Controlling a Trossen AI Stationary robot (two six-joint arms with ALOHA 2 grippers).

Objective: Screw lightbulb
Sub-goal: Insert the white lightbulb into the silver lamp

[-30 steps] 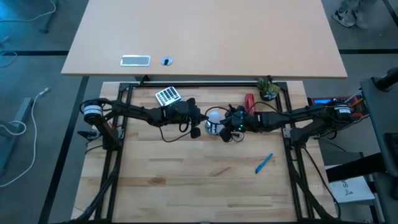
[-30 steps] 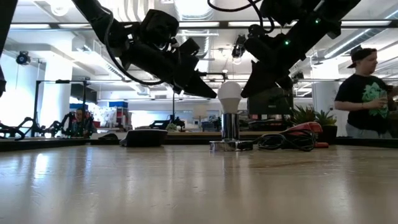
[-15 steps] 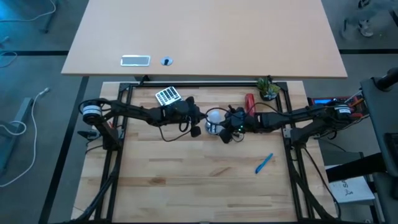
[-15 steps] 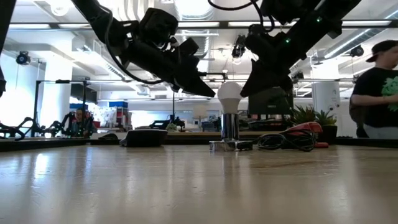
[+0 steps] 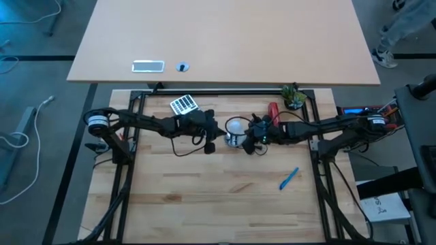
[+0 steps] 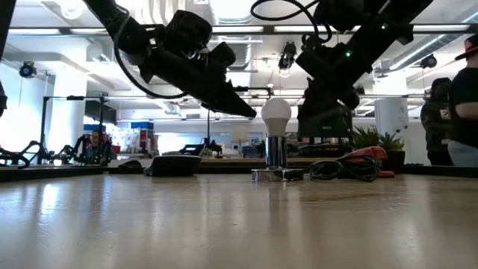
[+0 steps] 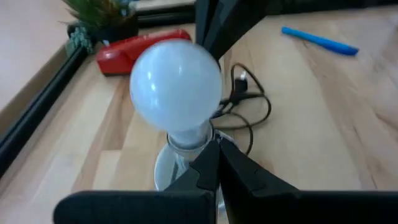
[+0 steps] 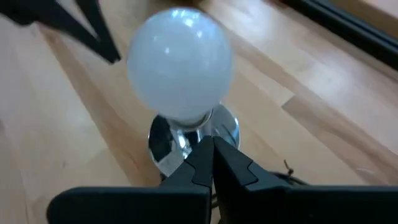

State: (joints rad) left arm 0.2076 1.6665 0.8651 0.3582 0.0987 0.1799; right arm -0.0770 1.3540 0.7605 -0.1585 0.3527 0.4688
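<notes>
Both grippers — left gripper (image 6: pixel 250 113) and right gripper (image 6: pixel 305 101) — are closed, empty. The lightbulb (image 6: pixel 275 113) stands upright in its socket (image 6: pixel 276 153) near the table's (image 5: pixel 204 197) far edge — you verify tightness only.

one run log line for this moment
lightbulb: upright in socket | left gripper: shut, beside bulb | right gripper: shut, beside bulb

no legible text, no labels, no brands, no numbers
</notes>
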